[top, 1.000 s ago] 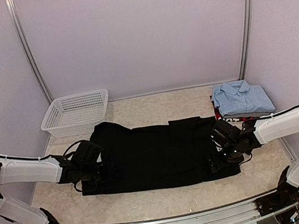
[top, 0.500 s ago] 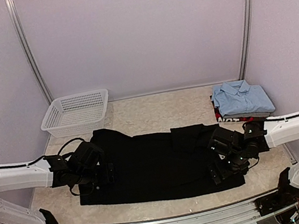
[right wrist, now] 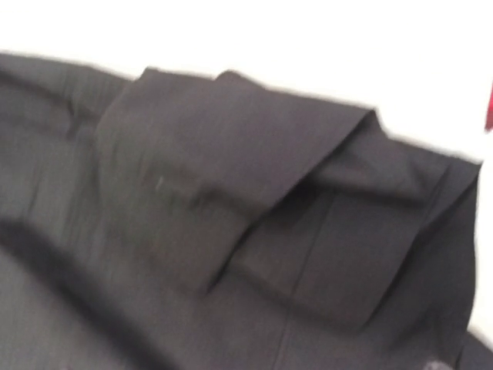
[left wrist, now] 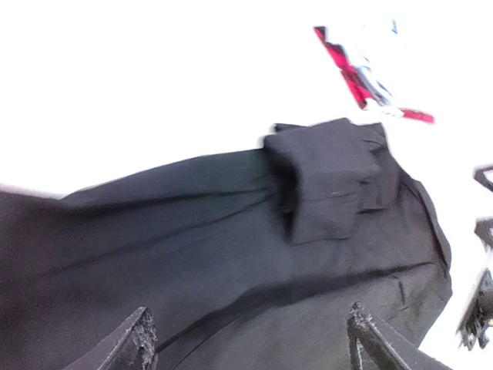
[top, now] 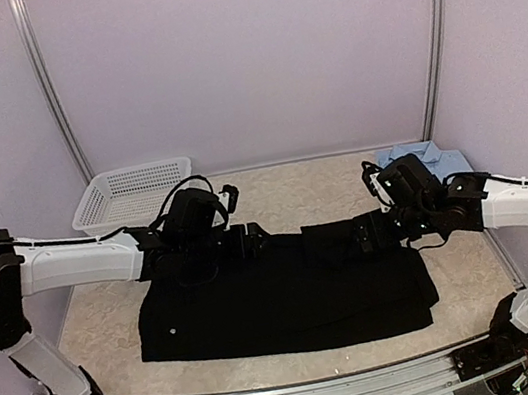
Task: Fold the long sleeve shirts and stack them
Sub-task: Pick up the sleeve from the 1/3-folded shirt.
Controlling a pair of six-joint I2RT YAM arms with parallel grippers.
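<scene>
Since the big black shirt (top: 281,301) is the one being worked, start there. It's lying flat as a wide band across the middle of the table (top: 283,189). Compared with a second ago it sits a bit closer to the near edge, so it looks like it got dragged toward the arms and smoothed. A folded-in sleeve (top: 336,236) lies on top by its far edge, right of centre.

The bigger change is the arms. Both were down at the shirt's two short ends a second ago, and now they've swung in to the far long edge. The left gripper (top: 249,240) is left of centre there, and its wrist cam shows the fingers (left wrist: 141,339) spread wide with nothing between them. The right gripper (top: 367,237) is by the sleeve flap. Its own view is blurry, and from above it's dark on dark, but the gripper is open.

My read is that the straightening's done and they're lining up to pinch the far edge and fold it toward the near side.

The light blue shirt (top: 440,156) sits folded at the far right. A strip of the red-and-black one (left wrist: 350,69) shows in the left wrist view. The white basket (top: 137,168) is far left, well apart.
</scene>
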